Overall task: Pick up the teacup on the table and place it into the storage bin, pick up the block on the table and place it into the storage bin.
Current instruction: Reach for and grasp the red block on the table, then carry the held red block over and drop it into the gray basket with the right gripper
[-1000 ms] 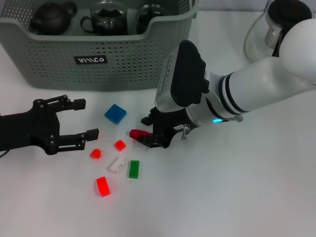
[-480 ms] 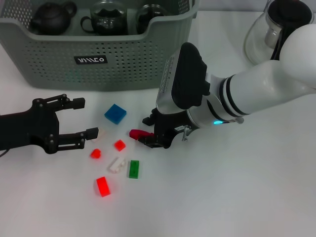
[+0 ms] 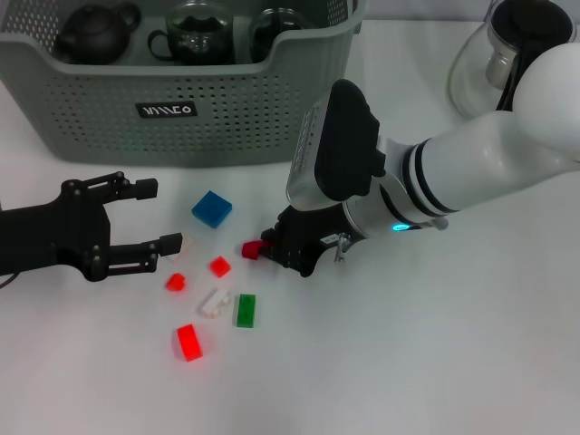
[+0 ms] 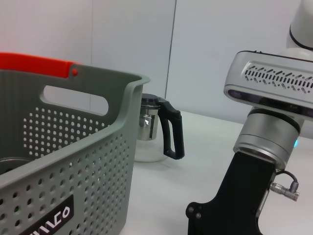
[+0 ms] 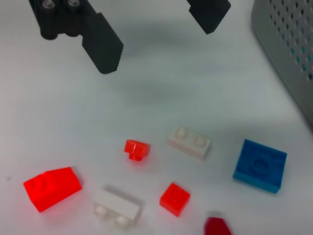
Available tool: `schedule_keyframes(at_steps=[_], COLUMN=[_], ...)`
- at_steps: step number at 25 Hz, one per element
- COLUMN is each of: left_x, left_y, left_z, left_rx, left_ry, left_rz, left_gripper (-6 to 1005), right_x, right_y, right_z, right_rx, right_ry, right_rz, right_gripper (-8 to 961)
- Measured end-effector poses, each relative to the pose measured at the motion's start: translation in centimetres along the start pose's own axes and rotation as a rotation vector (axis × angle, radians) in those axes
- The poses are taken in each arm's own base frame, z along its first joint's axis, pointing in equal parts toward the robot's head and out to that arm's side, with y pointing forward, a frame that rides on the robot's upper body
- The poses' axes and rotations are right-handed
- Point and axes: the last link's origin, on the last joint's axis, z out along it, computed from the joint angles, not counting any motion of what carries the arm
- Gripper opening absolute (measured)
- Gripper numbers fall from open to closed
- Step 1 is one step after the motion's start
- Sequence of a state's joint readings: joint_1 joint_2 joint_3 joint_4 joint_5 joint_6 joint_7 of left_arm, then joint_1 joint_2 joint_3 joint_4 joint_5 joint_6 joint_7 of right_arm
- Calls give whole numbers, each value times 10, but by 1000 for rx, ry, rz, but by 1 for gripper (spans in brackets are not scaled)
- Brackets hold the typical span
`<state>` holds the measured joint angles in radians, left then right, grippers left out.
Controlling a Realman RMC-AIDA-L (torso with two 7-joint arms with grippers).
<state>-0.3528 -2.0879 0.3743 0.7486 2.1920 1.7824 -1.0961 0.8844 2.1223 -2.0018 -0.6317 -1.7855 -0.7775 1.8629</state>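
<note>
The grey-green storage bin (image 3: 181,113) stands at the back left, and two dark teacups (image 3: 195,34) sit inside it beside a dark teapot (image 3: 95,32). No teacup shows on the table. My right gripper (image 3: 267,246) is low over the table in front of the bin, closing on a small dark red block (image 3: 252,248), which also shows as a dark red block (image 5: 216,227) at the right wrist view's edge. My left gripper (image 3: 152,217) rests open at the left, apart from the blocks; the right wrist view shows this left gripper (image 5: 156,29) too.
Loose blocks lie between the grippers: blue (image 3: 211,208), small red (image 3: 219,266), another red (image 3: 175,282), white (image 3: 214,302), green (image 3: 245,310) and bright red (image 3: 188,342). A glass pitcher (image 3: 494,54) stands at the back right.
My right gripper has closed in on the dark red block, so less of the block shows. The left arm has not moved.
</note>
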Motion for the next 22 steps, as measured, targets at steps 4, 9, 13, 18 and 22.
schedule_keyframes(at_steps=[4, 9, 13, 18, 22], left_x=[0, 0, 0, 1, 1], left_y=[0, 1, 0, -4, -7], left_z=[0, -2, -7, -12, -14], left_rx=[-3, -5, 15, 47, 63], left_ry=[1, 3, 9, 21, 18], left_rz=[0, 0, -3, 3, 5], left_gripper=[831, 831, 831, 832, 832], right_x=[-1, -7, -15, -30, -50], right_y=[3, 7, 5, -5, -10], right_z=[0, -6, -17, -43, -70], right_rx=[-24, -43, -64, -114, -152], right_ry=[4, -33, -71, -116, -169], right_rz=[-1, -2, 9, 28, 50], right_gripper=[193, 119, 113, 113, 113])
